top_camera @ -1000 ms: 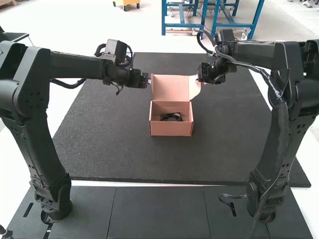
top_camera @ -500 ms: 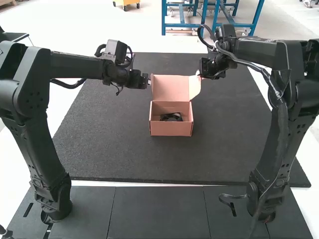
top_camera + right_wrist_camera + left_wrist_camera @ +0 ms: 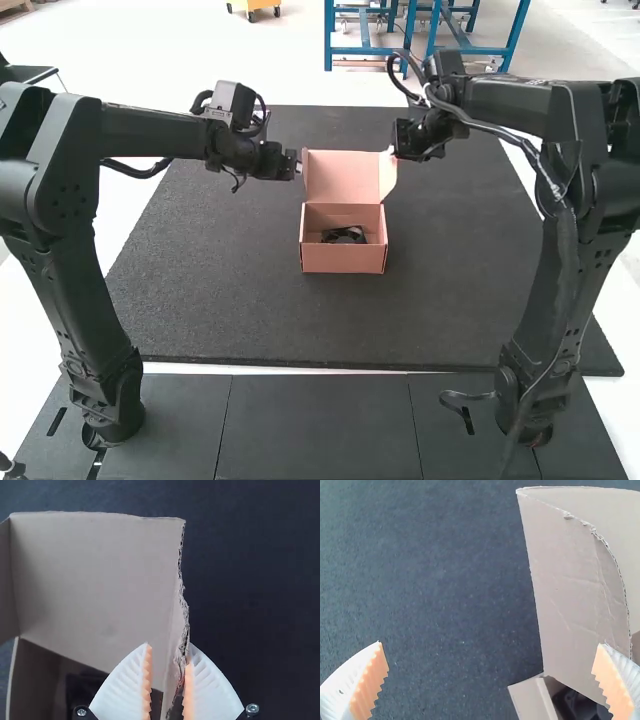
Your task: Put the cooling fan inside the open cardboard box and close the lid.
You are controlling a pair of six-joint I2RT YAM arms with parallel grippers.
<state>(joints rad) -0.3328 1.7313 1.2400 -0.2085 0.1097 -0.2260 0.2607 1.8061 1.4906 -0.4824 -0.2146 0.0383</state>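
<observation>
At frame centre, the cooling fan (image 3: 342,236) lies in the cardboard box (image 3: 343,256) (lid (image 3: 340,176) upright); right gripper (image 3: 167,650) jaws pinch the lid's flap, left gripper (image 3: 296,165) jaws gape wide.

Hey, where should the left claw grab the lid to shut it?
Pinch the lid at its bare left edge near the top, coming from left of the box. The lid stands upright, that edge sits just beyond the open left claw's fingertips, and the right claw holds the opposite edge.
</observation>
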